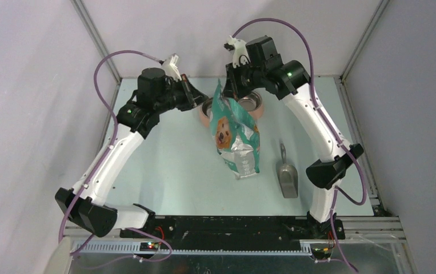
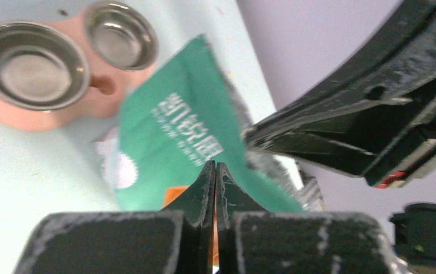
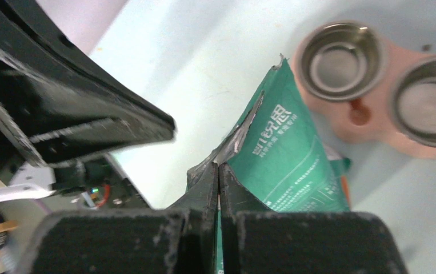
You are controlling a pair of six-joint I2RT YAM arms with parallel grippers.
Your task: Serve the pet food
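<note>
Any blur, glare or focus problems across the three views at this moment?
Top view: sharp and evenly lit, only soft shadows, the bag clear. Left wrist view: the bag's print is smeared by blur, while the bowls look fairly crisp. Right wrist view: the print is legible, with bright glints in the bowls.

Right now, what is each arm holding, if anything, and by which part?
The right fingers pinch the bag at its torn top edge. The left fingers are shut near the bag, but whether they grip it cannot be told.
</note>
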